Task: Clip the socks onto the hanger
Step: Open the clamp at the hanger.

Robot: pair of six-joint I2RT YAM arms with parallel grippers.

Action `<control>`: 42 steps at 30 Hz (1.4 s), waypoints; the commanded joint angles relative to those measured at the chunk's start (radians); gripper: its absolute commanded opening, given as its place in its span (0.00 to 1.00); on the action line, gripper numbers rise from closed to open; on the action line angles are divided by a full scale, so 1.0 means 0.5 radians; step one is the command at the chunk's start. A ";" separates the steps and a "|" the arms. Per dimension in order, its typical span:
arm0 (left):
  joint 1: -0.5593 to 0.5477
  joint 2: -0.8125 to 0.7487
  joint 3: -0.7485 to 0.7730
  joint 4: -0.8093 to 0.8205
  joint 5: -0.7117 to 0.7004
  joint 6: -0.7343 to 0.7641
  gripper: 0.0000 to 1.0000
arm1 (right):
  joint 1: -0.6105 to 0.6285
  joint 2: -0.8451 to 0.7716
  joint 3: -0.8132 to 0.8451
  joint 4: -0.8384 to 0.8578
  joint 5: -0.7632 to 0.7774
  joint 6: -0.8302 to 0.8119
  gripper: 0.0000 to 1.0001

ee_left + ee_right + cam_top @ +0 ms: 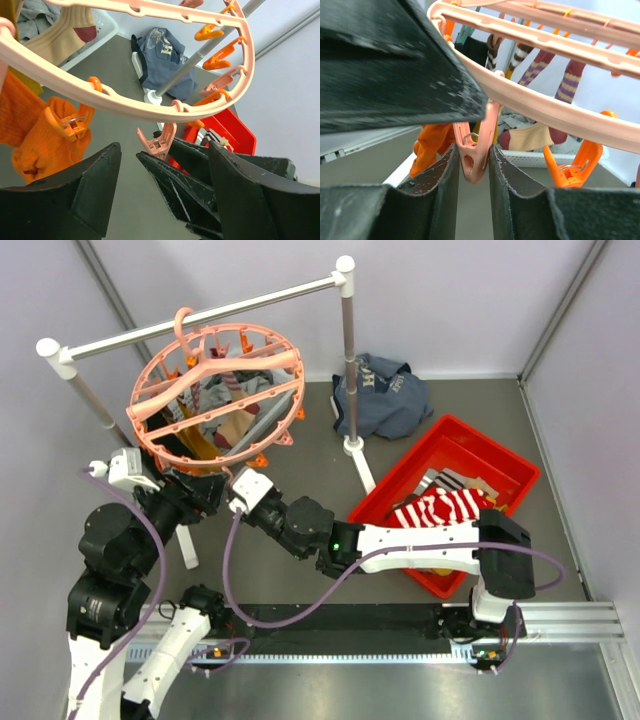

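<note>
The hanger (265, 368) hangs from the white-and-grey rail stand (200, 318) over the far left part of the table, with several socks (225, 410) already pegged inside its ring. The right arm reaches from the near right corner across to the ring's near rim, where the right gripper (472, 162) is closed narrowly on a pink clip peg (479, 125), one finger pressed against each side of it. The left gripper (166, 150) sits just beside it under the same rim, its jaws spread wide and holding nothing; in the left wrist view the right gripper's fingers and the pink peg show between them. Just to the left of that peg an orange sock (40, 145) hangs pinched in an orange clip (75, 125). A red-and-white striped sock (440, 508) lies in the red bin (500, 455) toward the right edge, and a navy garment (385, 390) is heaped near the far edge by the stand's right foot.
</note>
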State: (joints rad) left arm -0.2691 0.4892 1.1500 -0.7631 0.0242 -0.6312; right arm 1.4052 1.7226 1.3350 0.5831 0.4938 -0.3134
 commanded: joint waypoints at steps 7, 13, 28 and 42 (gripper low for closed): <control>-0.002 0.101 -0.002 0.087 -0.030 -0.078 0.68 | 0.110 0.092 0.128 0.082 0.049 -0.198 0.04; -0.002 0.135 -0.011 0.130 -0.101 -0.072 0.59 | 0.126 0.123 0.146 0.086 0.068 -0.244 0.04; 0.001 0.166 -0.066 0.225 -0.177 0.001 0.17 | 0.129 0.114 0.113 0.015 0.154 -0.223 0.24; -0.002 0.197 -0.235 0.397 -0.180 0.115 0.01 | 0.043 -0.429 -0.114 -1.292 0.476 0.448 0.74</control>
State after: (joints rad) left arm -0.2710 0.5751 1.0637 -0.6300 -0.0509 -0.6067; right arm 1.4548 1.6558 1.2827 0.2577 0.6685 -0.2832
